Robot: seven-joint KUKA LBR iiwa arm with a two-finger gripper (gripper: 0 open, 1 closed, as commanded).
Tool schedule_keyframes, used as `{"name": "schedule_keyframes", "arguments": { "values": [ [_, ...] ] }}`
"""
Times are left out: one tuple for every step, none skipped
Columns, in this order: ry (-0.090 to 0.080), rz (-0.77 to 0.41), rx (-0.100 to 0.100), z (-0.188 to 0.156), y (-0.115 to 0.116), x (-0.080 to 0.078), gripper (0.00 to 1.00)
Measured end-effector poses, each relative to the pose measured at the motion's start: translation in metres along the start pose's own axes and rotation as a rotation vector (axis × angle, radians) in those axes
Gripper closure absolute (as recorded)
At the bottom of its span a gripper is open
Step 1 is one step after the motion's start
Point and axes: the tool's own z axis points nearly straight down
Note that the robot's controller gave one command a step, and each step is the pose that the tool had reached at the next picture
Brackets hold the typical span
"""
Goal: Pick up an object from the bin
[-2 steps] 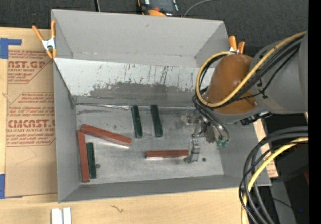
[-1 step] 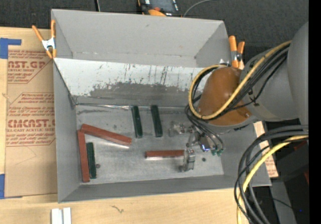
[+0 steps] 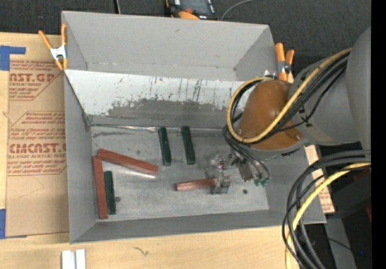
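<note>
The gripper point(image 3: 222, 180) hangs at the right end of a short red-brown stick point(image 3: 192, 186) near the front-right corner of the scuffed grey bin point(image 3: 163, 44). Whether it is clenched or released cannot be told.

Reddish-brown flat bars point(image 3: 128, 163) and dark green flat bars point(image 3: 164, 145) are seen against the grey metal bin point(image 3: 163, 50) (streaked with dark scuffs).

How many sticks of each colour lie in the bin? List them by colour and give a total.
Red-brown sticks: 3
Dark green sticks: 3
Total: 6
</note>
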Motion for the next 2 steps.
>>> {"name": "schedule_keyframes", "arguments": {
  "values": [
    [-0.002,-0.391,-0.001,-0.029,0.020,0.014,1.00],
    [-0.011,-0.329,0.003,-0.146,0.009,0.004,1.00]
  ]
}}
